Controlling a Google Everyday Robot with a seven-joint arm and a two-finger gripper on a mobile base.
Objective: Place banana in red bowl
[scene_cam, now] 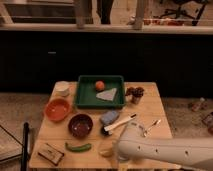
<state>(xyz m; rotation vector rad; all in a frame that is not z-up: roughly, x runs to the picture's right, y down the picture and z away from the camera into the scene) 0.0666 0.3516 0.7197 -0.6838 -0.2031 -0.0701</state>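
The banana (105, 149) shows as a pale yellow shape at the table's front edge, partly hidden by my arm. My white arm (165, 150) reaches in from the lower right. Its gripper (114, 151) is at the arm's left end, right at the banana. The orange-red bowl (57, 109) sits at the table's left side, well left of and behind the gripper. A darker maroon bowl (80, 125) stands between it and the banana. A green curved vegetable (78, 147) lies left of the banana.
A green tray (86, 97) at the back holds an orange ball (100, 85) and a grey cloth (107, 94). A white cup (62, 88), a blue sponge (109, 117), a brush (119, 125), a spoon (151, 126), a snack bar (50, 153) and a small dark object (134, 93) also lie on the wooden table (150, 110).
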